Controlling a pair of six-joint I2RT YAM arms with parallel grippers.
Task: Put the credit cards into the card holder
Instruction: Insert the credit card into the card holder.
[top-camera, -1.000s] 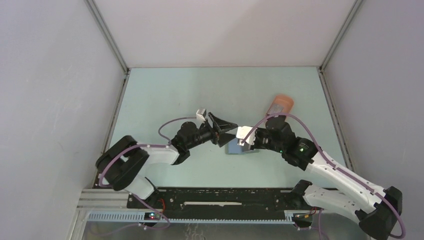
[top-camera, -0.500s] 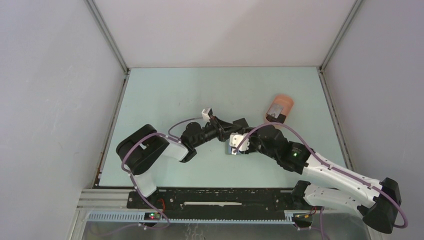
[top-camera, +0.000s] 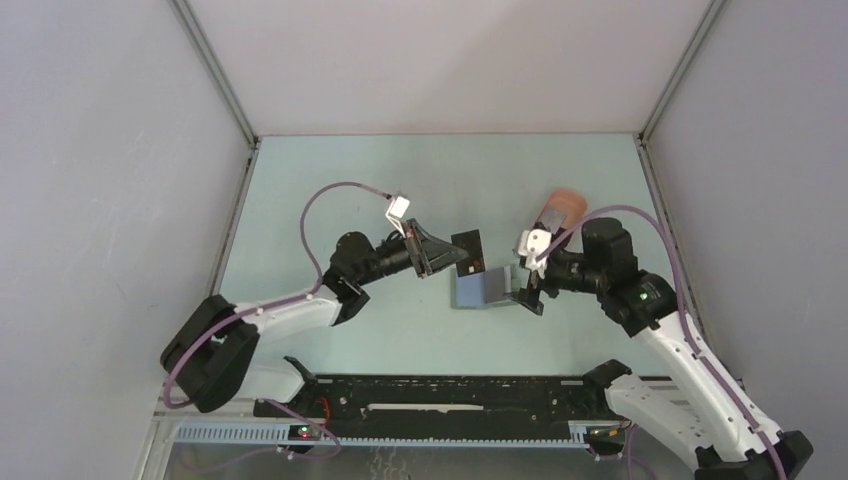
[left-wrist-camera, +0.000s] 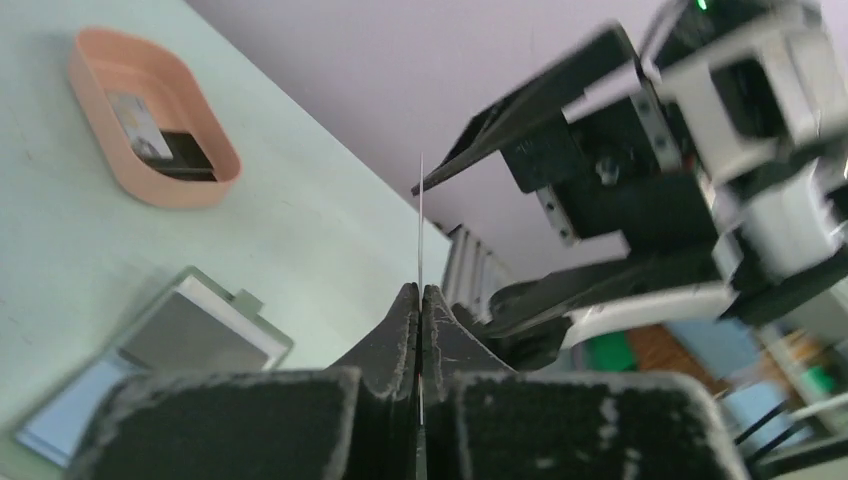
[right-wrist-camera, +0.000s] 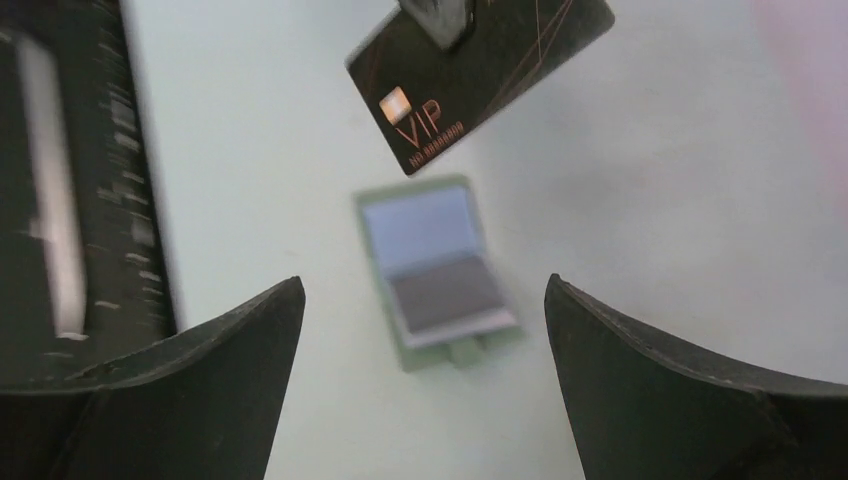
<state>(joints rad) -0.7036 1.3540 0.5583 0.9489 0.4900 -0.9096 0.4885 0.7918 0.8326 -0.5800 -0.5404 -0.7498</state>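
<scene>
- My left gripper (top-camera: 452, 256) is clamped shut on the black card (top-camera: 467, 247), which hangs in the air just at 11 o'clock of the open card holder (top-camera: 478, 290) lying flat mid-table.
- My right gripper (top-camera: 527, 273) is spread wide and holds nothing, just beside the holder's 3 o'clock edge.
- The left wrist and top external views show another card (left-wrist-camera: 135, 110) inside the pink tray (left-wrist-camera: 160, 188); only the right wrist reads "VIP".
- The holder lies well apart from every wall.
</scene>
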